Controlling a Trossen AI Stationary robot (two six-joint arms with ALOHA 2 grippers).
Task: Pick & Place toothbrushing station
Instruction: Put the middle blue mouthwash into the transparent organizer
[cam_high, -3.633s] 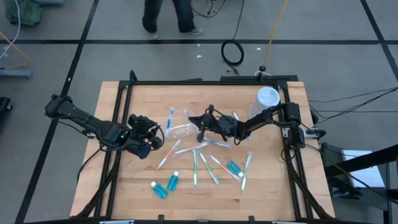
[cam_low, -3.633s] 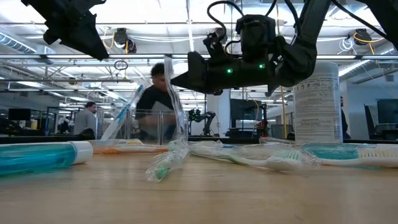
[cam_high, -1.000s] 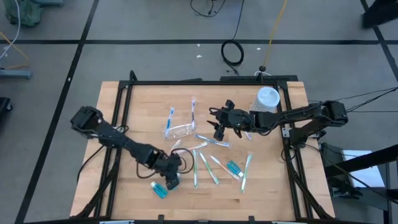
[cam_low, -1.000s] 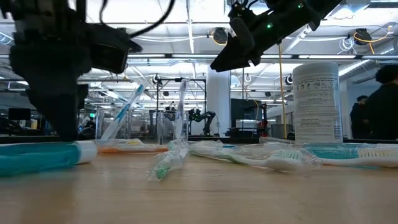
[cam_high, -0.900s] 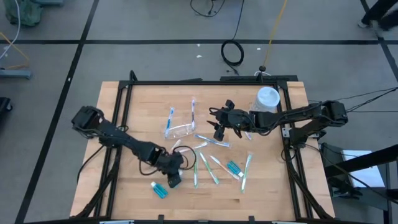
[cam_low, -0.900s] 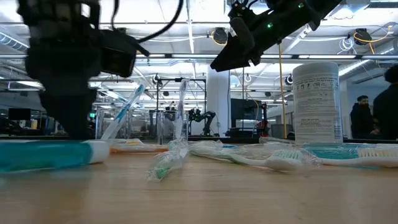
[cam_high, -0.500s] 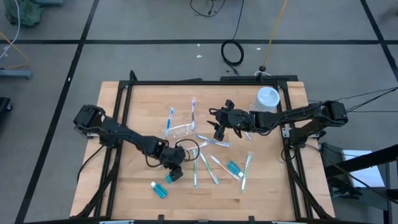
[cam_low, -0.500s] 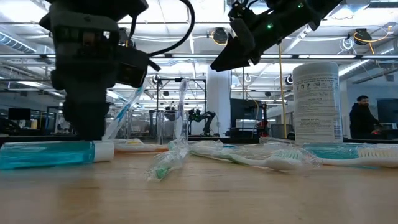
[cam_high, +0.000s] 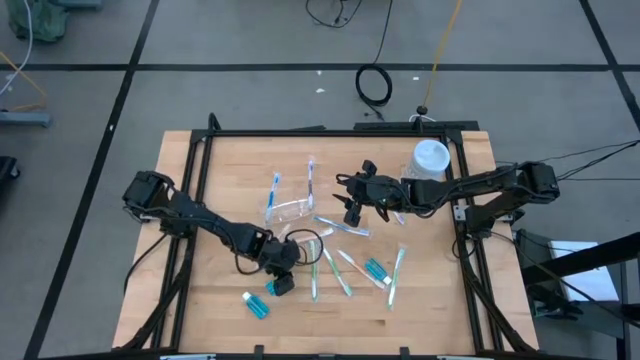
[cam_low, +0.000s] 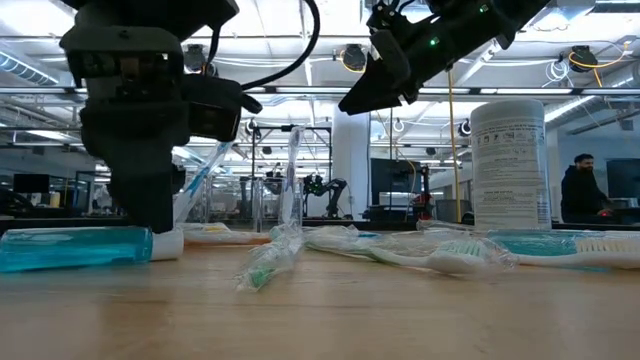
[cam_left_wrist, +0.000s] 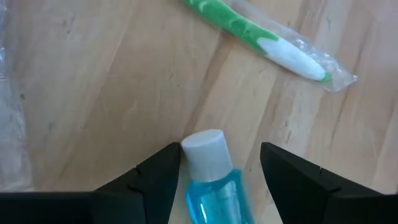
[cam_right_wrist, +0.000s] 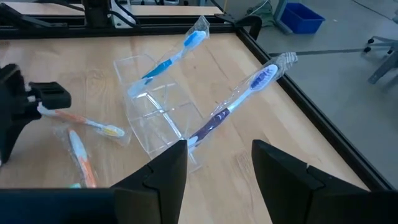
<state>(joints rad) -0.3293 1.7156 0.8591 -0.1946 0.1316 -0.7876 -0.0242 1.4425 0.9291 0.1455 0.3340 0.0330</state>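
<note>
Near the front-left of the surface (cam_high: 215, 170), the left claw (cam_left_wrist: 219, 163) stands spread astride a teal tube (cam_left_wrist: 212, 180) lying flat, apparently mid-pick, so closing on it seems next.

The high view is looking straight down over the whole table (cam_high: 225, 160). The low view is sitting at tabletop height, facing level across into the room. The left wrist view is looking closely down past its own fingers, the right one out across the table past its own. All four are sharing the scattered toothbrushes (cam_high: 336, 272).
</note>
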